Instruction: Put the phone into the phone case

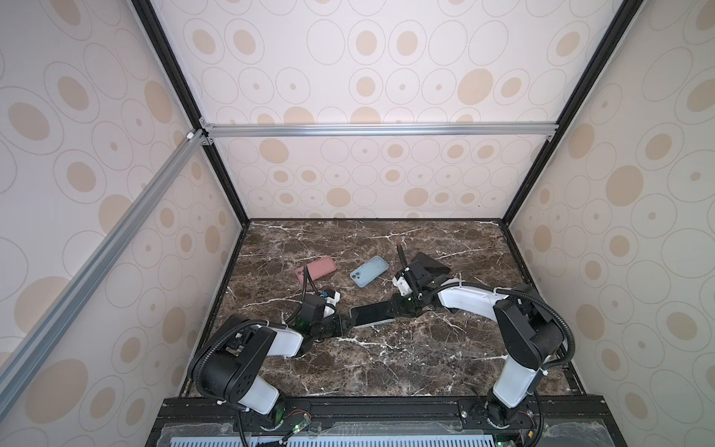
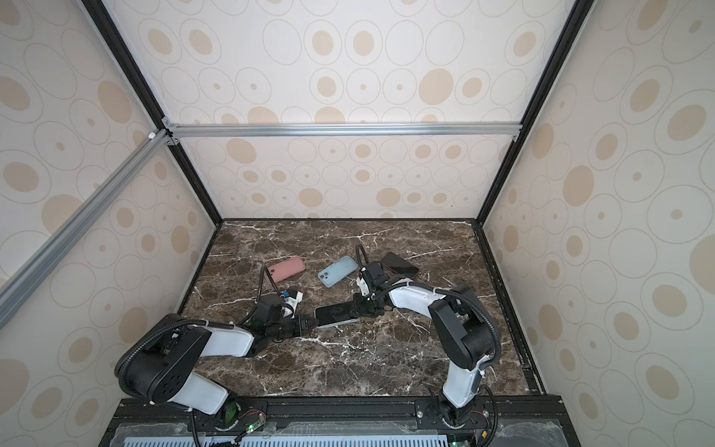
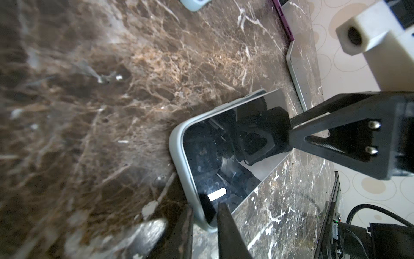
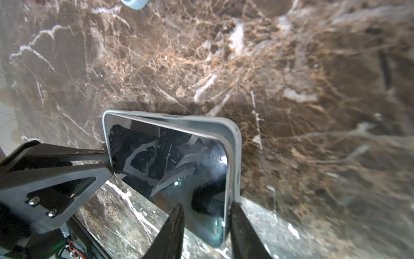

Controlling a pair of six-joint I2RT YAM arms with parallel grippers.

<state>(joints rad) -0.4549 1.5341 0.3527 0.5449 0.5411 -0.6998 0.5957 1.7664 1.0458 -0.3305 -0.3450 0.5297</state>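
Note:
The phone (image 1: 373, 313) (image 2: 336, 314) has a dark glossy screen and lies at the table's middle, between my two grippers. It sits in a pale grey phone case (image 4: 235, 143) (image 3: 177, 152), and its right end is tilted up out of the rim. My left gripper (image 1: 347, 323) (image 3: 206, 215) is shut on the left end, one finger on the case's outside and one on the screen. My right gripper (image 1: 394, 307) (image 4: 207, 208) straddles the right end with its jaws apart. One of its fingers is beside the case wall and the other is clear of the screen.
A pink case (image 1: 315, 268) and a light blue case (image 1: 369, 271) lie further back on the brown marble table (image 1: 387, 360). A dark phone (image 1: 431, 263) lies behind the right wrist. Patterned walls close in three sides.

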